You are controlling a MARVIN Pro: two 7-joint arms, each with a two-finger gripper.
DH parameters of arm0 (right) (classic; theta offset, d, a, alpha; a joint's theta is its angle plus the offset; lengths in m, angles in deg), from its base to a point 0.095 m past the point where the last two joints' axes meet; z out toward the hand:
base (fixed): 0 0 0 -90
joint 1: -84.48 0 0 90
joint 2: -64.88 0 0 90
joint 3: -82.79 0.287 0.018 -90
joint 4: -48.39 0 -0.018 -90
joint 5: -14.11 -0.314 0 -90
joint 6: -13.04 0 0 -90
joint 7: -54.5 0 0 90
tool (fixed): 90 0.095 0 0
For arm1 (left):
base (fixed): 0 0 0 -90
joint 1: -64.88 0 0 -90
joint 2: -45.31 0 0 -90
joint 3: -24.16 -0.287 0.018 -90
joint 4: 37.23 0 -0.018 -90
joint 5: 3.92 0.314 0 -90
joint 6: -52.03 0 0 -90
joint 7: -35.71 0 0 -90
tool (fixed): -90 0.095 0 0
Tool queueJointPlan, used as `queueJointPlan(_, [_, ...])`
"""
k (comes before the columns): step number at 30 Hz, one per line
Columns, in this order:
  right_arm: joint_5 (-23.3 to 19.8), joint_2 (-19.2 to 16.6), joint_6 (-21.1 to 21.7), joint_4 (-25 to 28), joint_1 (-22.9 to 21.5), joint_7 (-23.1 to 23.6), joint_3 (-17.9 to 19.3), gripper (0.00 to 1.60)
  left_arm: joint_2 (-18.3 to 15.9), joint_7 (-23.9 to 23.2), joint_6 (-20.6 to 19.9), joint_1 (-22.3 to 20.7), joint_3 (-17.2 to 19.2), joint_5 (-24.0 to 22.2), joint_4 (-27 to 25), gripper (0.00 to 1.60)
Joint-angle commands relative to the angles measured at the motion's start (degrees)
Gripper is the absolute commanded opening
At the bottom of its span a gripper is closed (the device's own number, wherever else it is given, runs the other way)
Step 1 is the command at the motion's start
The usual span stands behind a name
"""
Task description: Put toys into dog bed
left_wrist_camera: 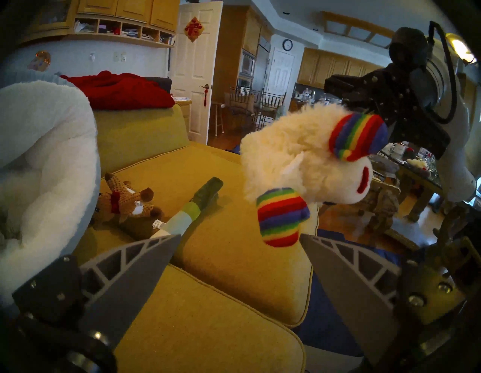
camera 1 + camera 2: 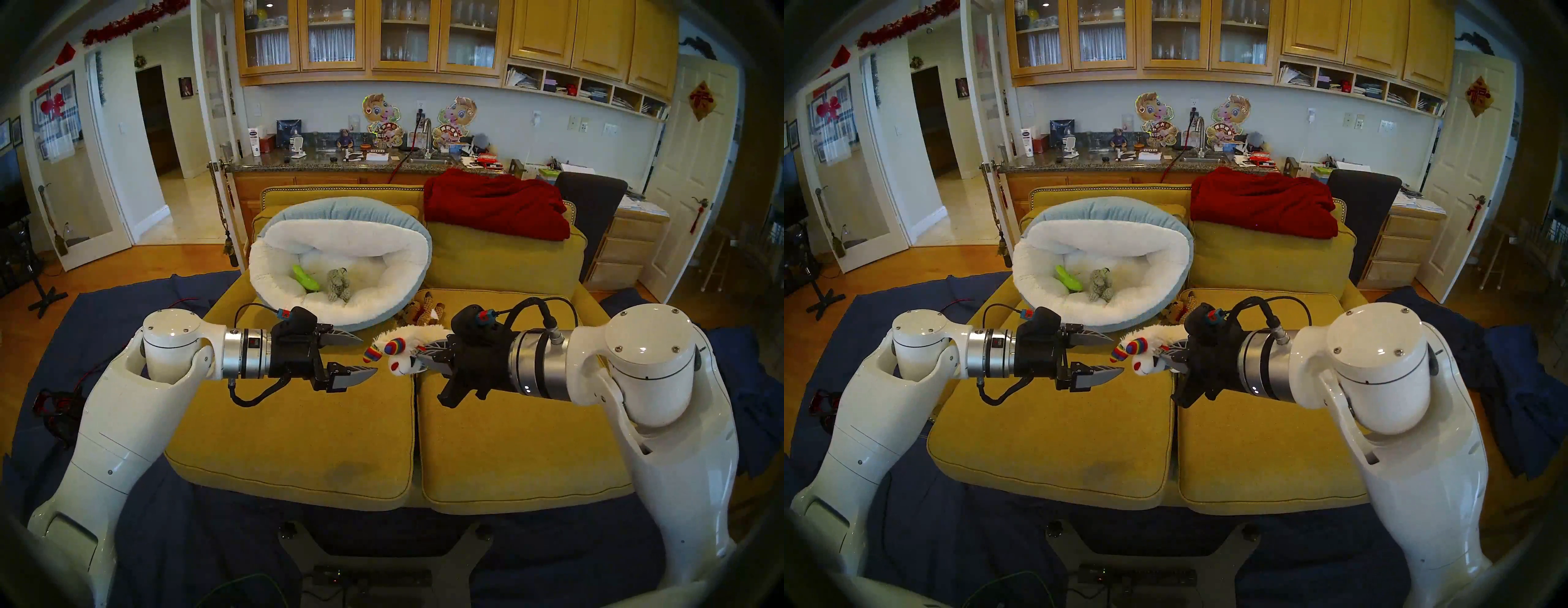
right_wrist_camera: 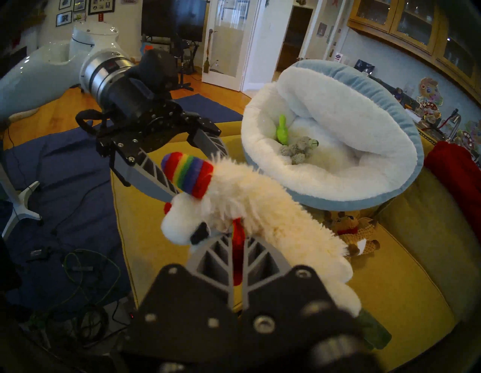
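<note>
Toys: 2 of 5 already in dog bed (image 2: 271,271), green cactus (image 2: 306,278) + grey cub (image 2: 338,285). White animal w/ rainbow ears (image 2: 403,352) hangs mid-air over sofa seat, pinched in right pincer (image 2: 426,354), fingers pressed together on it. Left pincer (image 2: 360,356) spread wide, empty, facing it, just beside an ear. Brown knitted animal (image 1: 130,200) + long tube (image 1: 187,211) lie on cushion by bed. Looks like a handover; I'd centre left fingers on the body, not the ear, and close before right lets go.

The dog bed (image 2: 339,231) sits on the sofa (image 2: 297,446); two toys (image 2: 322,282) in it; another toy (image 2: 424,312) right of it; blanket (image 2: 496,204) behind-right.
</note>
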Motion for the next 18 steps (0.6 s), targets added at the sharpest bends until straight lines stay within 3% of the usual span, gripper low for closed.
queueJointPlan(1, [-3.0,-2.4,-0.2,1.4,-1.5,4.1,0.7,0.0,0.6,-1.2,-0.4,-1.3,1.0,-2.0,-1.9,1.6])
queueJointPlan(15, [-8.0,-5.2,-0.3,1.4,-2.4,3.6,0.7,0.0,0.9,-1.6,-3.1,-1.9,0.8,-1.9,-1.7,1.6])
queueJointPlan(17, [-8.7,-5.6,-0.4,1.4,-2.4,3.5,0.6,0.0,1.0,-1.7,-3.5,-2.0,0.7,-1.8,-1.6,1.4])
queueJointPlan(18, [-9.0,-5.7,-0.4,1.4,-2.4,3.5,0.6,0.0,1.0,-1.7,-3.7,-2.0,0.7,-1.7,-1.6,1.22])
